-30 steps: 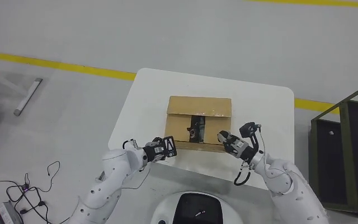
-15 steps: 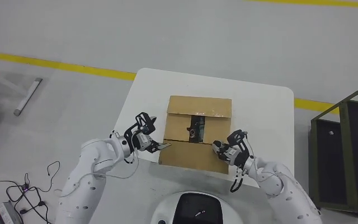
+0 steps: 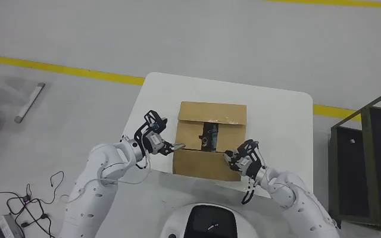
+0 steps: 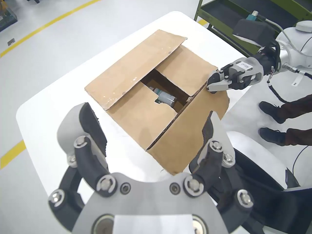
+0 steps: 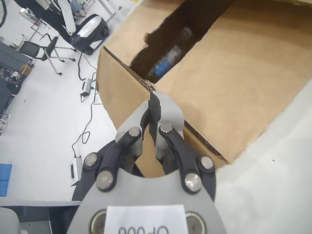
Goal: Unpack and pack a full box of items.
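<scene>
– Box (image 3: 211,140), notes from the gripper outward. Right gripper (image 5: 154,105) is nearly shut at the near flap's fold, in from one corner, with no cardboard between its fingers. That flap is folded out toward the robot.

– And the other arm?

– Left gripper (image 4: 147,110) is spread wide with nothing in it, hovering just off the flap's opposite corner. So neither gripper has hold of the carton.

– What's the worry, then?

– Three things. First, a pull on one corner only would likely swing the carton round instead of opening it square. Nothing pins it down. Second, the cardboard looks tired. The inner flaps (image 4: 136,109) have ragged, torn edges, so a hard tug at the corner could rip the near flap along its fold.

– Third?

– Position. The carton sits mid-table (image 3: 280,119), but its near side is close to the edge facing the robot, and the flap hangs that way. If the carton is dragged toward the robot it could tip off, contents and all.

– Contents visible?

– One bottle (image 4: 164,97), lying on its side in the gap between the inner flaps. The far flap (image 3: 212,111) still leans in over the inner flaps. The inner flaps cover everything else, so I can't say how full it is.

– Any risk from the left arm?

– If it closes short of the cardboard it gets air. If it comes in low, a finger could catch the carton wall and shove it.
</scene>
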`<control>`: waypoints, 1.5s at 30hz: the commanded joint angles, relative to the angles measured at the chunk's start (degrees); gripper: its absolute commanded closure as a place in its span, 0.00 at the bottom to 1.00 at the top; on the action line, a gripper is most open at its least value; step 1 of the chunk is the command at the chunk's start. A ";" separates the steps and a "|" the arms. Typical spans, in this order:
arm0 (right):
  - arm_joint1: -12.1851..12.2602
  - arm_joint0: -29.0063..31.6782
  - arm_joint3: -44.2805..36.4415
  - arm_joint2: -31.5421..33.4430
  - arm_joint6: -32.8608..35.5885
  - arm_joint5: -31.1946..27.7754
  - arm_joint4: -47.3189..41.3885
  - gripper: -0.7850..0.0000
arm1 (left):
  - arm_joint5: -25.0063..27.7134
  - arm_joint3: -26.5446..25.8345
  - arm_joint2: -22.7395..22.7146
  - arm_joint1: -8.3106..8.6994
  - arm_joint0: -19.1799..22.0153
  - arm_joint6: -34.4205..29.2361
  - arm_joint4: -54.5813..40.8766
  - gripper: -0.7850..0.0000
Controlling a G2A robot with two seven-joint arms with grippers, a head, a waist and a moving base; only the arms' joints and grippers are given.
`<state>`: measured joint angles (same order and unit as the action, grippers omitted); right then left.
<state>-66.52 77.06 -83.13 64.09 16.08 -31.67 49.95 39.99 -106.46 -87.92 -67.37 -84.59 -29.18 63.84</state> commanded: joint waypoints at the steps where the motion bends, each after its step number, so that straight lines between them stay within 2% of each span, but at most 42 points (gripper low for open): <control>1: 0.30 0.73 -2.52 1.39 -1.57 -0.86 -0.04 0.80 | -0.80 0.73 0.24 0.06 0.44 0.25 0.36 0.00; 3: 0.86 2.03 -6.18 3.78 -3.17 -1.43 1.90 0.70 | -1.39 1.29 0.52 0.12 0.74 0.56 0.41 0.00; 4: 1.15 2.99 -7.97 5.02 -3.83 -1.30 3.27 0.56 | -1.65 1.48 0.67 0.15 0.86 0.71 0.31 0.00; 5: 1.46 3.88 -9.86 6.41 -4.30 -1.02 4.89 0.54 | -1.89 1.67 0.83 0.17 0.97 0.88 0.15 0.00; 9: 2.38 6.76 -14.58 12.20 -6.53 3.27 10.62 0.51 | -3.25 1.82 1.81 0.23 1.54 1.16 0.21 0.00; 15: 2.85 4.43 -12.26 15.68 -7.16 8.79 19.15 0.52 | -4.76 1.76 2.80 0.35 2.09 2.36 0.38 0.00; 17: 2.75 2.96 -10.79 14.78 -7.76 9.78 21.71 0.49 | -5.11 1.96 2.93 0.42 2.25 2.47 0.38 0.00; 18: 2.72 1.99 -10.06 14.27 -7.83 10.33 23.82 0.42 | -5.40 2.16 2.97 0.44 2.33 2.55 0.23 0.00; 22: 2.32 -1.58 -6.88 10.52 -7.02 11.97 30.69 0.42 | -6.37 2.80 3.43 0.51 2.58 2.59 -0.50 0.00; 23: 2.18 -2.55 -5.92 9.30 -6.77 12.02 32.36 0.36 | -6.53 2.95 3.62 0.53 2.63 2.61 -0.67 0.00; 26: 1.64 -5.16 -2.94 5.92 -6.38 12.72 35.86 0.47 | -7.25 3.32 4.03 0.57 2.97 2.56 -1.04 0.00; 31: 0.49 -9.32 1.92 0.98 -7.05 14.52 39.21 0.32 | -7.82 3.81 4.49 0.70 3.55 2.64 -1.14 0.00; 37: -0.97 -14.32 6.86 -4.26 -7.47 16.30 43.41 0.28 | -8.72 4.71 4.71 0.88 4.23 2.58 -1.36 0.00; 42: -2.23 -17.85 10.15 -8.01 -7.34 17.26 46.03 0.28 | -9.17 5.09 4.68 1.05 4.54 2.63 -1.63 0.00; 45: -2.89 -19.15 11.74 -9.66 -7.28 18.33 47.39 0.37 | -9.31 5.28 4.68 1.15 4.63 2.72 -1.72 0.00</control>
<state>-69.23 58.25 -71.84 54.78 8.82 -13.76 97.14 30.72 -101.24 -83.24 -66.25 -79.98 -26.50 62.14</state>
